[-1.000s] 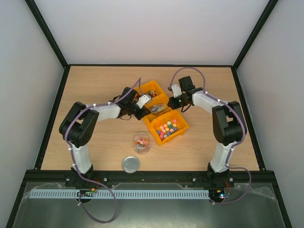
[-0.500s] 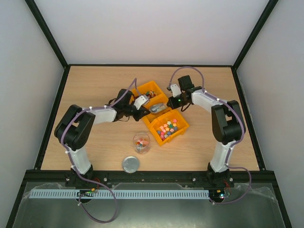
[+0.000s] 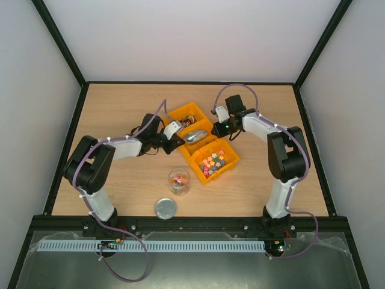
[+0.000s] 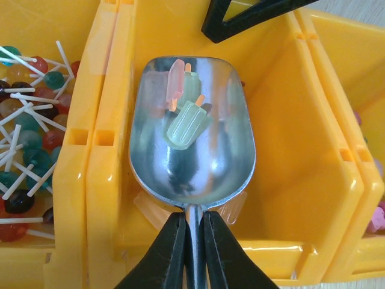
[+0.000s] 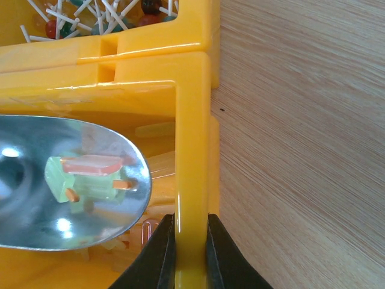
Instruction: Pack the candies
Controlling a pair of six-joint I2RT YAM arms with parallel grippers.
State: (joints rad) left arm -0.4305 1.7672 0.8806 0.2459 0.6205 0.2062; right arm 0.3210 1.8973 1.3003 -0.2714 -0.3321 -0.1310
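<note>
The candies [image 4: 27, 129], red, green and dark sweets on thin white sticks, fill the far yellow bin [image 3: 191, 113] and also show in the right wrist view [image 5: 102, 11]. My left gripper [image 4: 194, 229] is shut on the handle of a metal scoop [image 4: 192, 162], seen from above [image 3: 195, 136] over the middle yellow bin [image 4: 283, 120]. The scoop holds two pale green lolly-shaped pieces [image 4: 187, 123] and a pink one [image 4: 174, 81]. My right gripper [image 5: 191, 241] is shut on that bin's right wall [image 5: 192, 138]. From above, the left gripper [image 3: 179, 136] and right gripper [image 3: 216, 135] flank the bin.
A near yellow bin [image 3: 227, 164] holds pastel block-like pieces [image 3: 212, 162]. A clear jar [image 3: 178, 180] with a few coloured pieces stands on the wooden table [image 3: 120, 108], and a round metal lid [image 3: 165, 208] lies in front of it. Clear-wrapped pale pieces [image 5: 157, 162] lie under the scoop.
My left arm has drawn back to the left, and the scoop has shifted slightly left and levelled over the middle bin. The right arm has stayed on the bin wall.
</note>
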